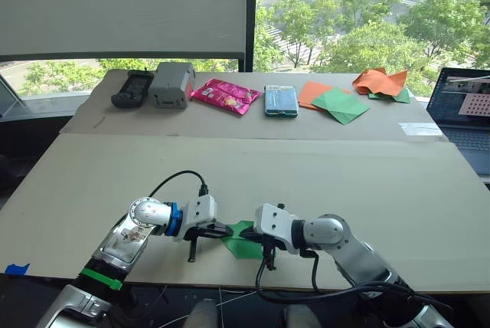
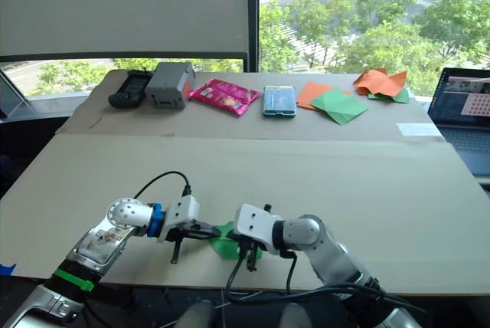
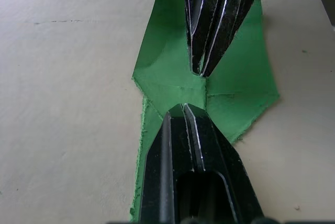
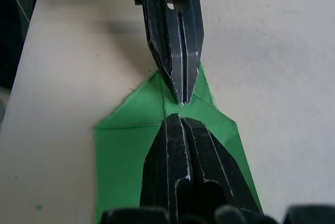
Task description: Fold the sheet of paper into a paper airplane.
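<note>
The sheet of paper [image 1: 242, 244] is bright green, creased and partly folded into a shape with several corners. It lies flat on the beige table [image 1: 253, 175] close to the near edge. My left gripper [image 1: 227, 230] comes in from the left and my right gripper [image 1: 249, 234] from the right. Both are shut and meet nearly tip to tip over the middle of the sheet [image 3: 162, 72], where the creases cross. The left fingertips [image 3: 183, 111] and the right fingertips [image 4: 175, 119] rest on the paper [image 4: 123, 145]. The paper airplane is not finished yet.
Along the far strip of the table lie a black device [image 1: 132, 88], a grey box [image 1: 171, 84], a pink packet [image 1: 225, 96], a teal packet [image 1: 281, 100], flat orange and green sheets [image 1: 341, 105] and crumpled orange paper [image 1: 380, 81]. A laptop [image 1: 467, 109] stands at the right edge.
</note>
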You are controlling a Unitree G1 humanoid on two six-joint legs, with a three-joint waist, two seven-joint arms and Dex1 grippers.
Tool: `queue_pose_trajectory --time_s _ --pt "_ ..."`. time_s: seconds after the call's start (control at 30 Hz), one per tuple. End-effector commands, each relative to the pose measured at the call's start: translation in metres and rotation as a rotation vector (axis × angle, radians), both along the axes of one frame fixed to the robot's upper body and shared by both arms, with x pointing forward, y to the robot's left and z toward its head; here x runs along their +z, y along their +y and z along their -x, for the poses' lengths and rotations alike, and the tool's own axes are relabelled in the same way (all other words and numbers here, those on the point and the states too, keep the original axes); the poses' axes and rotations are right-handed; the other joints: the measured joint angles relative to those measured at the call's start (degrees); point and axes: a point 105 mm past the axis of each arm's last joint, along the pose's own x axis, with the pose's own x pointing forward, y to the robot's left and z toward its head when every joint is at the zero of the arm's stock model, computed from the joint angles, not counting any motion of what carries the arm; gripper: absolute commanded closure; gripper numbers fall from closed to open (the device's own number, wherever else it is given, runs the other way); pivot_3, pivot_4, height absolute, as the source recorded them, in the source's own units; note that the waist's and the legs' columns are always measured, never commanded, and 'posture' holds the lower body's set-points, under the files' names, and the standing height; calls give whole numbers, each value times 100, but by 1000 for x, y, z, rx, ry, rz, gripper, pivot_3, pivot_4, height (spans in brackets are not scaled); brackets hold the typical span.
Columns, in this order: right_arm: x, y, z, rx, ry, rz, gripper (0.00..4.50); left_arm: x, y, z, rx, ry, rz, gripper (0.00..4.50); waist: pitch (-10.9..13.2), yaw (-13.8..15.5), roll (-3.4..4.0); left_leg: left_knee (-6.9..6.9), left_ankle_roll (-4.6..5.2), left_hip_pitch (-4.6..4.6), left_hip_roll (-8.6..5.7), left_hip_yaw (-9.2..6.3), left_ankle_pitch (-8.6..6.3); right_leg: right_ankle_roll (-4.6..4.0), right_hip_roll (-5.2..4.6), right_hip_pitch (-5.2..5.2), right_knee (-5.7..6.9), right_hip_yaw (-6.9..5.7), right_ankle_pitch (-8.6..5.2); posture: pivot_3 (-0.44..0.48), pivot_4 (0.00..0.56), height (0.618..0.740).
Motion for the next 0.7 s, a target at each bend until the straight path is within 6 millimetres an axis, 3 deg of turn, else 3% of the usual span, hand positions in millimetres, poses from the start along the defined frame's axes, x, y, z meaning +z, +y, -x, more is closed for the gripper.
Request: queue_pose_trajectory --time_s 0.03,0.37,0.7 --pt "-2 1 -1 10 -18 14 4493 -12 6 4 13 25 -44 4500 0 -2 0 0 0 0 0 0 0 0 0 0 0 0 0 0 150 706" --pt "-34 -20 -2 -62 120 130 4493 -14 9 4 23 15 -54 4500 -14 0 5 0 -2 7 0 0 -2 0 -1 7 0 0 -3 0 150 706" --pt "-55 -57 -2 -177 176 254 4493 -16 12 6 24 10 -63 4500 -65 95 18 0 -12 6 -6 0 -7 6 -9 11 -3 0 -16 0 150 706"
